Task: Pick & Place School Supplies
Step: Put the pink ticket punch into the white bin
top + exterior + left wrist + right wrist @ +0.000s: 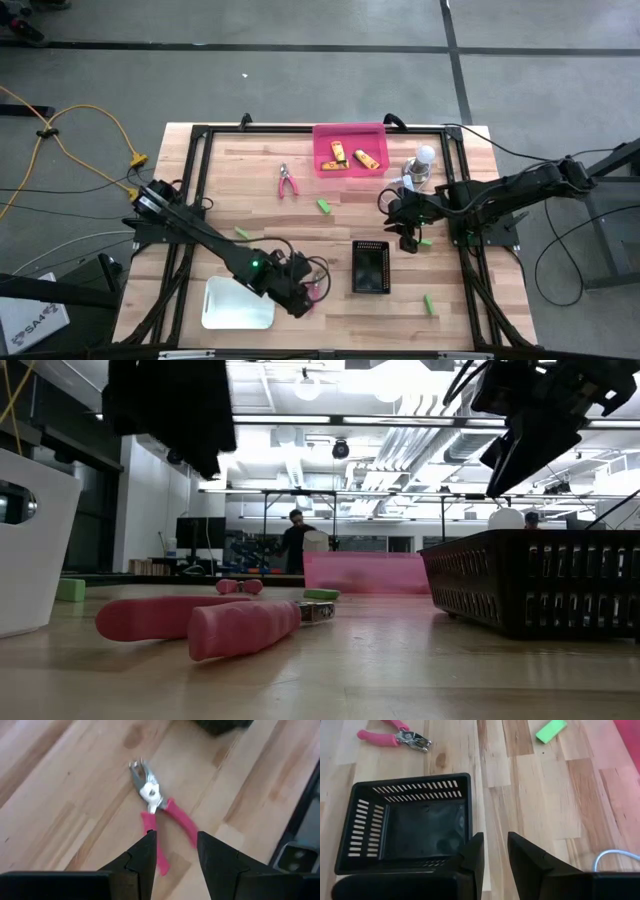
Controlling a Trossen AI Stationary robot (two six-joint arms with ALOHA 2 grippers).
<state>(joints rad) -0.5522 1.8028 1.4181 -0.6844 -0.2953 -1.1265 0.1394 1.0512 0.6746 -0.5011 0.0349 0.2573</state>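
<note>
The left claw (308, 297) hangs low in the lower middle of the overhead frame, its two dark fingers (145, 857) spread apart and holding nothing. Just beneath and ahead of it a pair of pink-handled pliers (160, 817) lies flat on the wooden bench (460, 310), metal nose pointing away from the claw; one handle runs into the gap between the fingers. In the level view these pliers fill the lower left of the frame, resting on the wood. Left of the claw in the overhead frame sits a white tray (237, 304), and to its right a black slatted basket (371, 267), which looks empty.

The right claw (408, 241) hovers at middle right of the overhead frame, just right of the basket's upper corner. Its fingers (474, 855) stand slightly apart with nothing between them. A green block (426, 241) lies just beside it on the bench.

Further out, a second pair of pink pliers (288, 182) lies at upper middle left. A pink bin (322, 150) at the top centre holds three yellow-orange pieces (352, 156). Other green blocks rest at centre (324, 206), at left of centre (242, 233) and at lower right (429, 303). A white bulb (425, 155) stands to the right of the pink bin.
</note>
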